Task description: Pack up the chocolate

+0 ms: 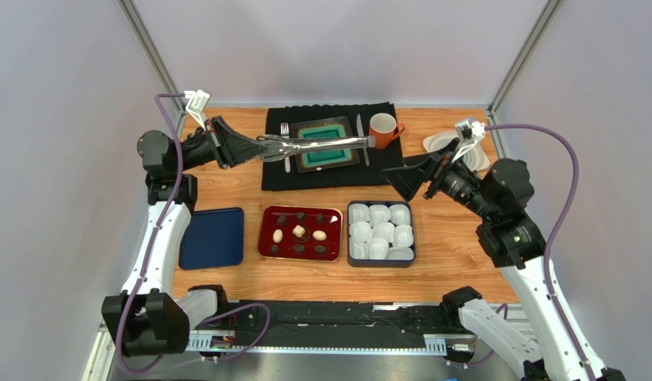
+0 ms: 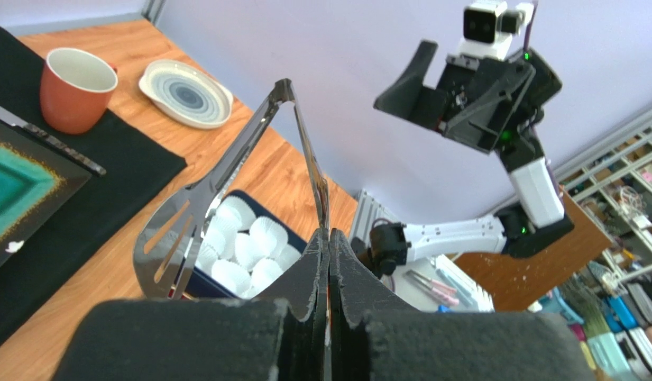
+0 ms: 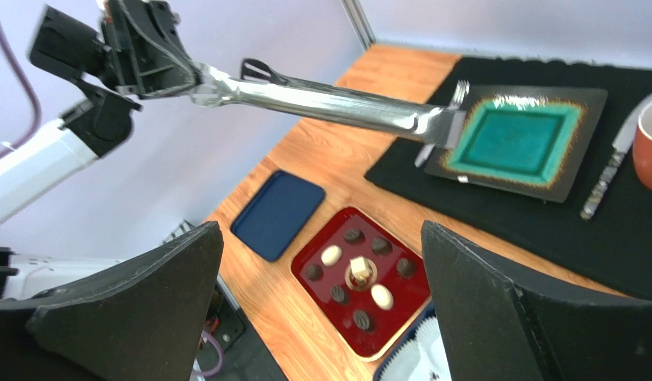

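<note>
Left tool (image 1: 232,148) pinching tongs (image 1: 313,145) over desk's far edge, right tool (image 1: 402,180) spread, empty; chocolate (image 1: 299,232) in red tray (image 1: 265,240) mid near edge; narrow grip may let tongs swivel or drop.

Pale lilac walls (image 1: 51,159); aluminium corner posts (image 1: 151,48); wood-grain table (image 1: 456,270); cluttered shelves (image 2: 615,171) beyond.

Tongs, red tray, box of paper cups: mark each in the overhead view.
tongs (image 1: 305,148), top view, middle of the steel arms
red tray (image 1: 267,228), top view, bare floor by its left edge
box of paper cups (image 1: 380,263), top view, near wall
</note>
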Robot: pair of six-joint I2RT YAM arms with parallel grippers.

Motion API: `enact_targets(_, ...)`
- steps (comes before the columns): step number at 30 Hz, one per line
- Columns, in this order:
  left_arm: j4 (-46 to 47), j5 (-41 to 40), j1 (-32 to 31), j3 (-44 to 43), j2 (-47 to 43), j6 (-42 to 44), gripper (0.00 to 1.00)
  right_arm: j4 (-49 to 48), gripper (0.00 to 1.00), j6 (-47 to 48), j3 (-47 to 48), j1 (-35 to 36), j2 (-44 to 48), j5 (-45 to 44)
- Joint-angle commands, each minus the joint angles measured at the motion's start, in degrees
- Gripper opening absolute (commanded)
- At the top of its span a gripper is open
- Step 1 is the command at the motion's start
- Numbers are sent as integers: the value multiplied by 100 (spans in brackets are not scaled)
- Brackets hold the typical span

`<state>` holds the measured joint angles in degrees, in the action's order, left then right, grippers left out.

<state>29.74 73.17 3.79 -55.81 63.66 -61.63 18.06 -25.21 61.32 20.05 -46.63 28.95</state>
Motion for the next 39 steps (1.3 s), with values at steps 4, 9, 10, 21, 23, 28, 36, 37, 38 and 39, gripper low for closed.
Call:
enact_targets(4,1613,-865,8,88,-20,-1947,0,-2690,100,-1982,-1900,-19,322,357)
enact_targets(9,2229,-1173,-1,210,-81,-2766,0,-4486,100,-2419,-2625,516,41,-238)
enact_targets(10,2273,-1190,7,237,-90,-2924,0,-4505,100,-2236,-2495,656,-143,-362)
enact_targets(21,2554,-1068,-186,905,-468,-3039,0,-5321,99,-2022,-1009,1774,-2164,-995)
enact_targets(23,2686,-1006,-195,914,-477,-3136,0,-5645,99,-2110,-1008,1774,-2341,-1102)
enact_targets(28,2801,-945,-203,949,-486,-3198,0,-6235,97,-2409,-947,1774,-2771,-1216)
enact_targets(36,2854,-1015,-195,1134,-530,-3215,0,-7096,93,-2383,-1289,1967,-2772,-2015)
enact_targets(37,2854,-1024,-195,1143,-512,-3215,0,-7332,93,-2331,-1333,2054,-2781,-2042)
enact_targets(38,2854,-1024,-203,1143,-512,-3207,0,-7352,92,-2313,-1324,2090,-2772,-2077)
enact_targets(39,2854,-1015,-203,1143,-495,-3198,0,-7318,92,-2278,-1298,2108,-2772,-2138)
